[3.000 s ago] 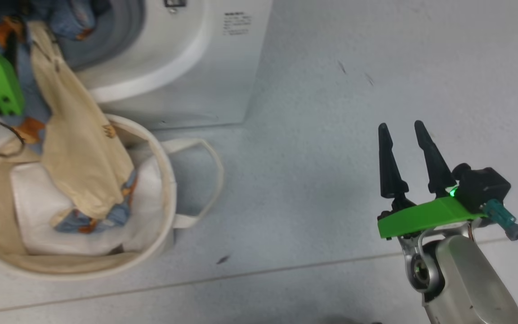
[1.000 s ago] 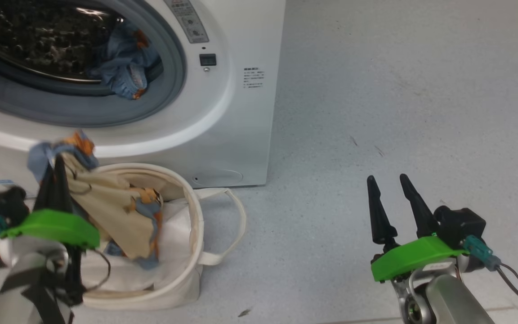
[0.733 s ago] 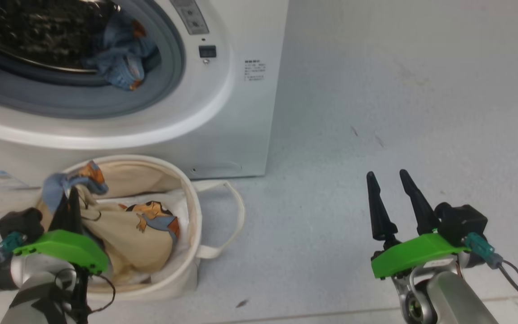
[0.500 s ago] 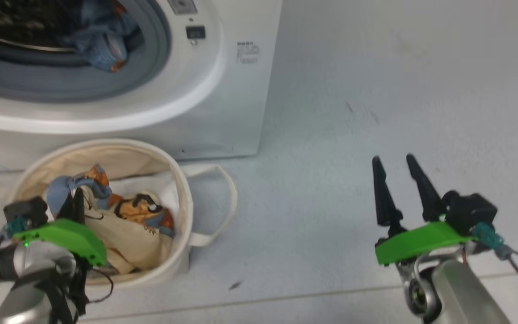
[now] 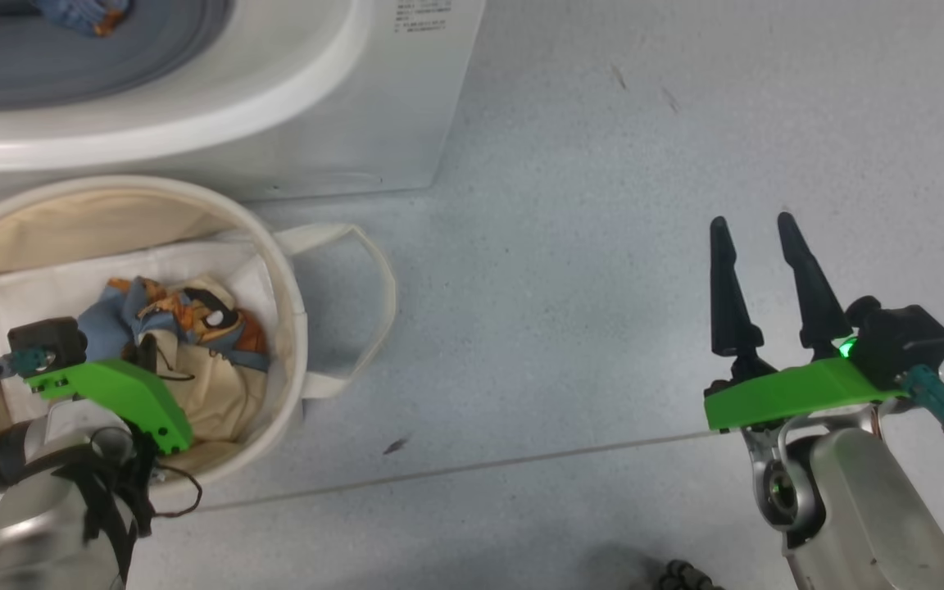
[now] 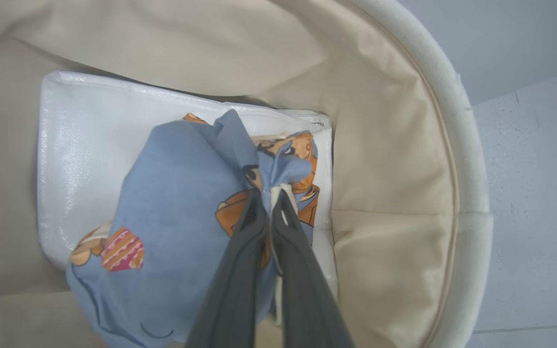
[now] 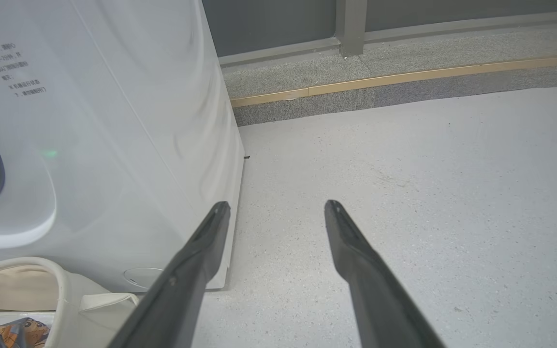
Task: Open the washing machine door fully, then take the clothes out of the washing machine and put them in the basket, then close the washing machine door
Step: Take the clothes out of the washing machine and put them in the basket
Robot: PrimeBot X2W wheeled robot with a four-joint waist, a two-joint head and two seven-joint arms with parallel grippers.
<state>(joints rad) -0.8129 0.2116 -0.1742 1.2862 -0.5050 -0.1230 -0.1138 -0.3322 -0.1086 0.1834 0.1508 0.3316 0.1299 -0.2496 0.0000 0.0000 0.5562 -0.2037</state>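
- The left gripper (image 6: pixel 269 195) is clamped on a fold of a blue and beige garment (image 6: pixel 177 208) printed with orange cartoon figures. Its two dark fingers are pressed together on the cloth.
- The garment sits bunched inside the basket (image 5: pixel 292 270), over the white sheet (image 6: pixel 80 140) that covers the bottom. The gripper reaches down into the basket from its near side.
- The basket stands on the grey floor (image 5: pixel 562 287) just in front of the washer (image 5: pixel 316 106), with one loop handle (image 5: pixel 380 287) sticking out to the robot's right.
- A second garment (image 5: pixel 79 12), blue with a touch of orange, shows at the top edge of the head view, lying in the washer's grey-rimmed mouth.
- The right gripper (image 5: pixel 753 220) hangs empty over bare floor, well apart from the basket, its fingers spread wide.
- In the right wrist view those fingers point past the washer's front corner toward a grey kerb (image 7: pixel 404 92) with a tan strip along it.
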